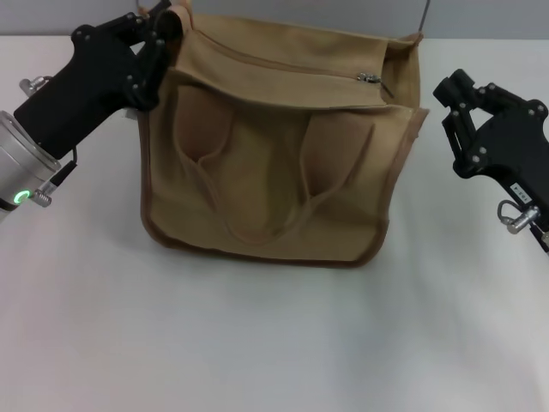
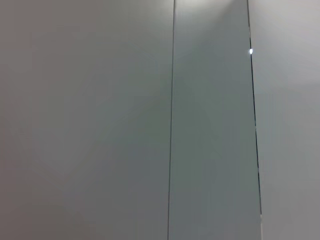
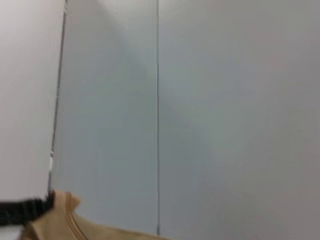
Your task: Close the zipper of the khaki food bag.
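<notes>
The khaki food bag (image 1: pixel 274 163) stands on the white table, its two handles folded flat on its front. The zipper (image 1: pixel 283 64) runs along the top, and its silver pull (image 1: pixel 369 78) sits near the bag's right end. My left gripper (image 1: pixel 165 27) is at the bag's top left corner, shut on the cloth there. My right gripper (image 1: pixel 467 86) is nearly shut, to the right of the bag and apart from it. In the right wrist view a bag corner (image 3: pixel 62 220) shows beside a black fingertip (image 3: pixel 22 210). The left wrist view shows no bag.
The white table (image 1: pixel 257 343) stretches in front of the bag and to both sides. Grey wall panels (image 2: pixel 210 125) fill the left wrist view and also show in the right wrist view (image 3: pixel 200 100).
</notes>
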### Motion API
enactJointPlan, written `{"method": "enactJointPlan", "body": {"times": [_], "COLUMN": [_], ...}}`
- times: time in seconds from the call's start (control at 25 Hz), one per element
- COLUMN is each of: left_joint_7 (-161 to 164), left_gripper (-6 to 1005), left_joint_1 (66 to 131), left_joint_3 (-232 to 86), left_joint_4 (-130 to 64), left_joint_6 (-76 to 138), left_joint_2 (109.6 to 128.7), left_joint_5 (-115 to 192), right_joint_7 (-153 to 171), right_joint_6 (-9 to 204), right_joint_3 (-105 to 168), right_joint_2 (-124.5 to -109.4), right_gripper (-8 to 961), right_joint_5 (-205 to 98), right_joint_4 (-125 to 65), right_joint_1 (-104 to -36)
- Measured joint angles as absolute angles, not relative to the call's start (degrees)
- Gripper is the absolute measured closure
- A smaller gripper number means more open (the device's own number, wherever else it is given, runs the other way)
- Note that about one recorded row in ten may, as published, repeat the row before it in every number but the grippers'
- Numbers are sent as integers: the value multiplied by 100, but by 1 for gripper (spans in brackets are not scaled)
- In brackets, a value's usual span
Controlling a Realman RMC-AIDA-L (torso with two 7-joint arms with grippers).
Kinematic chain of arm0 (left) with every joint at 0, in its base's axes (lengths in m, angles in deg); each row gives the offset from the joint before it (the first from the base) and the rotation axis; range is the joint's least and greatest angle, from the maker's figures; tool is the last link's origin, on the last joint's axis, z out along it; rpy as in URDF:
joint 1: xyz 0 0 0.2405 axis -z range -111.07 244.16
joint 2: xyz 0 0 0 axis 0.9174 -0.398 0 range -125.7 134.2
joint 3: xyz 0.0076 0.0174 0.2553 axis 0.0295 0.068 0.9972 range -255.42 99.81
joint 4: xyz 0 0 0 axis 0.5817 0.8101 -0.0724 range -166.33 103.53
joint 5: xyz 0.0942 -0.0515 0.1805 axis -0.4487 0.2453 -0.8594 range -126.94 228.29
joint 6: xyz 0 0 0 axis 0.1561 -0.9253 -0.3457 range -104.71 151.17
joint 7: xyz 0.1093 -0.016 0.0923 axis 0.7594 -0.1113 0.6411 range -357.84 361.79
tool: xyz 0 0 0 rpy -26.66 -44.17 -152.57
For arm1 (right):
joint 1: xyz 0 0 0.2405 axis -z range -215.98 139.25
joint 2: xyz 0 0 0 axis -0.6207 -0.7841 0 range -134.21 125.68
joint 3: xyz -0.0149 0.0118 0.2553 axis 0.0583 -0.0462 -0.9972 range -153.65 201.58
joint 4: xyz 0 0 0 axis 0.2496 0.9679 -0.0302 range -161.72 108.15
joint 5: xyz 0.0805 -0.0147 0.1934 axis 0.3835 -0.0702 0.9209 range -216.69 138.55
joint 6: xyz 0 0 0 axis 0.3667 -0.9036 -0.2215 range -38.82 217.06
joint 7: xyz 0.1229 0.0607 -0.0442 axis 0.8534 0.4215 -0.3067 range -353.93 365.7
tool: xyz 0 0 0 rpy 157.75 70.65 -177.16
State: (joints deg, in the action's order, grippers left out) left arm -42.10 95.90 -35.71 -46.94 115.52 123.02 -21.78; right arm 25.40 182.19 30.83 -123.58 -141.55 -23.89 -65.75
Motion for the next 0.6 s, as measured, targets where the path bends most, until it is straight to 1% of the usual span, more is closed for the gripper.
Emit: {"method": "enactJointPlan", "body": {"times": [0.12,0.2,0.24,0.28,0.32,0.44,0.48,0.56,0.6], "left_joint_7": [-4302,-4519,-4519,-4711,-4711,-5037,-5180,-5210,-5212], "left_gripper": [875,874,848,821,795,716,690,445,426], "left_joint_1": [9550,9371,9371,9162,9162,8831,8617,8516,8450], "left_joint_3": [-3410,-3315,-3315,-3309,-3309,-3393,-3507,-3560,-3596], "left_joint_4": [-4717,-4930,-4930,-5199,-5199,-5677,-5957,-6051,-6101], "left_joint_6": [11442,11415,11415,11428,11428,11468,11479,11487,11510], "left_joint_2": [12288,12280,12280,12280,12280,12270,12269,12268,12263], "left_joint_5": [-2186,-2192,-2192,-2197,-2197,-2156,-2072,-2037,-2016], "right_joint_7": [2623,2652,2652,2711,2711,2834,2864,2868,2868], "right_joint_6": [18341,18445,18445,18539,18539,18577,18585,18590,18590], "right_joint_3": [3162,3297,3297,3366,3366,3377,3379,3380,3380], "right_joint_2": [-12354,-12356,-12356,-12358,-12358,-12358,-12363,-12368,-12368], "right_gripper": [839,814,801,789,751,635,597,513,471], "right_joint_5": [-14173,-14207,-14207,-14231,-14231,-14234,-14235,-14234,-14234], "right_joint_4": [-2444,-2466,-2466,-2480,-2480,-2486,-2488,-2480,-2480], "right_joint_1": [-6566,-6564,-6564,-6563,-6563,-6562,-6563,-6577,-6577]}}
